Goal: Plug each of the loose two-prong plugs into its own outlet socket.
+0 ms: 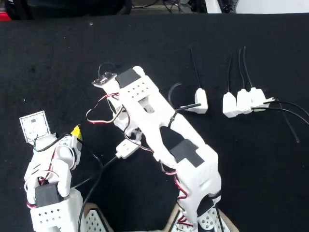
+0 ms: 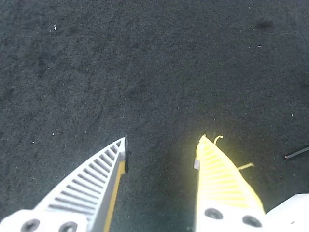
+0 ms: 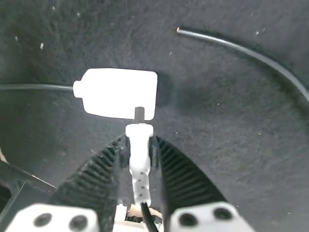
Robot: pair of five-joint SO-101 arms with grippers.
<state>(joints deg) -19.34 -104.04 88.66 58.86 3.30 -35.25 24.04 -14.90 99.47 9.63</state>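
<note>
The right end effector (image 3: 139, 140) pinches the plug (image 3: 139, 162) by its flat sides, prong end still short of the outlet socket (image 3: 118, 93) just beyond. The plug is probably light and rigid, though its cord may tug. The left end effector (image 2: 161, 140) hangs spread over the counter (image 2: 145, 58).

Two arms are counted at the counter (image 1: 58, 58): the left arm (image 1: 50, 169) and the right arm (image 1: 159, 130). Five white corded blocks are seen from above: a single block (image 1: 200, 101), a row of three blocks (image 1: 244, 101) and a fifth block (image 1: 126, 149) beneath the right arm. In the right wrist view, one plug (image 3: 139, 154) and one loose black cord (image 3: 241, 48) are counted.
</note>
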